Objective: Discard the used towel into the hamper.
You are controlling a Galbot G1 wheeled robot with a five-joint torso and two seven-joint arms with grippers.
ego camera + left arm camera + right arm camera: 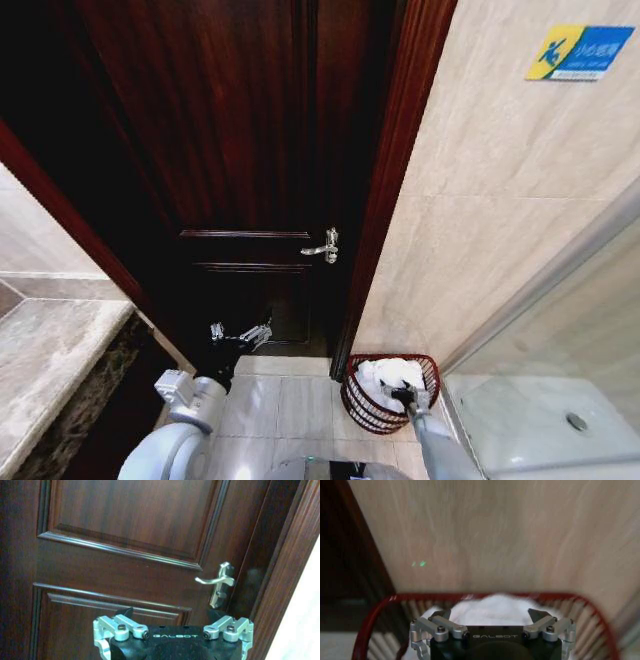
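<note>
1. while the right gripper [404, 392] hung over the hamper [358, 400], its fingers [538, 614] stood apart with nothing between them.
2. the white towel [392, 373] lay bunched inside the hamper, just beyond those fingers.
3. the hamper sat on the tiled floor [290, 405] at the right, near the foot of the beige wall [480, 200] and just right of the door frame [385, 190].
4. the left gripper [240, 335] was held low at the left, its fingers [123, 612] spread and empty, facing the dark wooden door [250, 130] below its silver handle [324, 246].
</note>
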